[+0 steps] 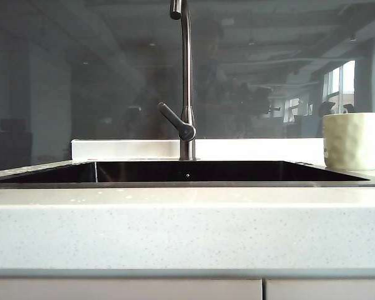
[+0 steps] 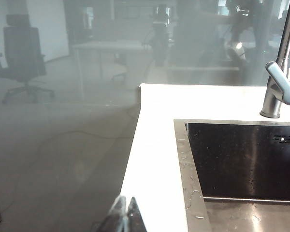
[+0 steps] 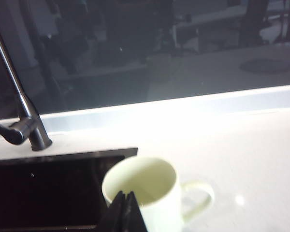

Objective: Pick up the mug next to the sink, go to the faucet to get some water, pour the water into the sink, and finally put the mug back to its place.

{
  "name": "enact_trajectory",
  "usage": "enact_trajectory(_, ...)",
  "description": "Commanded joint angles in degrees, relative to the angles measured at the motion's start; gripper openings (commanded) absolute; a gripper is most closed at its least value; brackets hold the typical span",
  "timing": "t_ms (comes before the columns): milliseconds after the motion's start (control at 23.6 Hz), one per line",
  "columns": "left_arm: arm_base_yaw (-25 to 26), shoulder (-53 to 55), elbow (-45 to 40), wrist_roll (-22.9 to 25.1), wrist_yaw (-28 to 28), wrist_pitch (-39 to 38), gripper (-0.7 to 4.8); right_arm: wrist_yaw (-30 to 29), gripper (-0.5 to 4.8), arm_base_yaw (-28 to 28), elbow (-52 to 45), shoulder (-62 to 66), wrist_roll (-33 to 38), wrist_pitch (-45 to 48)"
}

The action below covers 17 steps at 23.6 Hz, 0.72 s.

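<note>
The cream dimpled mug (image 1: 353, 140) stands upright on the countertop just right of the sink (image 1: 187, 184), its handle pointing away from the basin. In the right wrist view my right gripper (image 3: 125, 194) is shut and empty, its tips over the near rim of the mug (image 3: 159, 212); I cannot tell whether they touch it. No water shows in the mug or at the faucet (image 1: 186, 81). My left gripper (image 2: 125, 200) is nearly shut, with nothing visible between its tips, above the counter's left edge, well clear of the sink (image 2: 183, 159). Neither gripper appears in the exterior view.
The faucet (image 3: 24, 116) rises behind the sink (image 3: 63, 155), its lever (image 1: 175, 122) angled to the left. A glass panel (image 1: 81, 81) runs along the back of the pale speckled countertop (image 1: 187, 231). Droplets dot the sink's rim in the left wrist view, where the faucet (image 2: 280, 72) stands too.
</note>
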Motion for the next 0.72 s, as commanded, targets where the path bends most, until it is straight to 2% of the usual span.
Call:
enact_trajectory(42,0.1,0.0,0.2,-0.4,0.2,0.6,-0.03,0.2,-0.09,-1.4,-0.5,-7.8,-0.6,-9.2)
enact_trajectory(170,0.1,0.0,0.2,-0.4,0.3,0.6,-0.03,2.8,-0.09,-2.3,-6.8,-16.7,-4.7,-8.2)
enact_trajectory(297,0.1,0.0,0.2,-0.4,0.3,0.6,-0.03,6.8,-0.09,-2.1,-14.2,-24.2,-5.0,-7.1)
enact_trajectory(424,0.1,0.0,0.2,-0.4,0.3,0.6,-0.03,7.7,-0.09,-2.1,-19.5,-31.3,-5.0,-8.5)
enact_trajectory(721,0.1,0.0,0.2,-0.4,0.2,0.6,-0.03,7.9,-0.09,-2.1,-21.1,-43.4,-10.2,-17.7)
